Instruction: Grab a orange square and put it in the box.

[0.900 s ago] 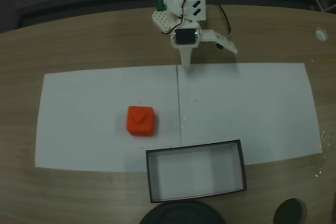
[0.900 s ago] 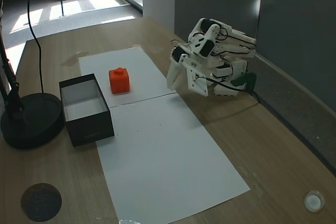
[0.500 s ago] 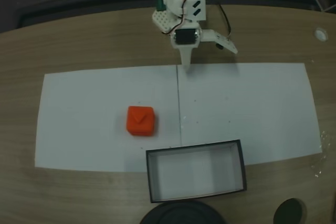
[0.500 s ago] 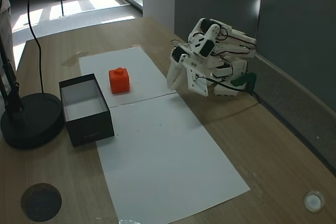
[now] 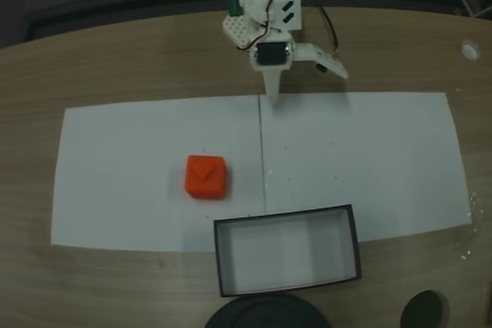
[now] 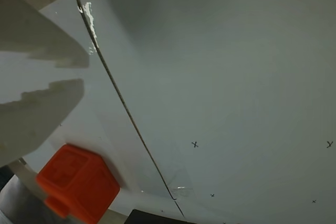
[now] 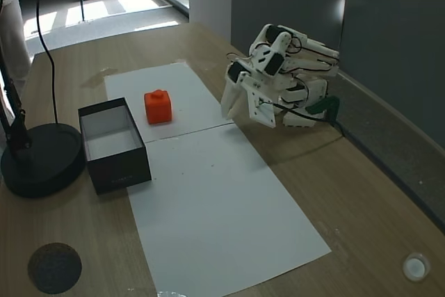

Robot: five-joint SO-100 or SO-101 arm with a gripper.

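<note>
The orange square (image 5: 206, 177) lies on the left paper sheet, apart from everything; it also appears in the other fixed view (image 7: 158, 106) and at the wrist view's bottom left (image 6: 79, 183). The box (image 5: 219, 260) stands at the sheet's near edge, black-walled, white inside, with nothing in it; in the side fixed view its dark wall (image 7: 122, 170) faces the camera. My gripper (image 5: 272, 95) is shut and holds nothing. It points down at the paper's far edge with the arm folded back (image 7: 225, 110). In the wrist view its fingertips (image 6: 84, 73) nearly touch, well short of the square.
Two white paper sheets (image 5: 369, 159) cover the wooden table. A black round stand base (image 7: 38, 158) with a pole sits beside the box. A dark disc (image 7: 54, 267) and a white cap (image 7: 415, 266) lie near the table edges. A person's clothing (image 7: 14, 26) shows at the left.
Arm, orange square and box have not moved. The person at the left edge of the side fixed view has come a little further into view.
</note>
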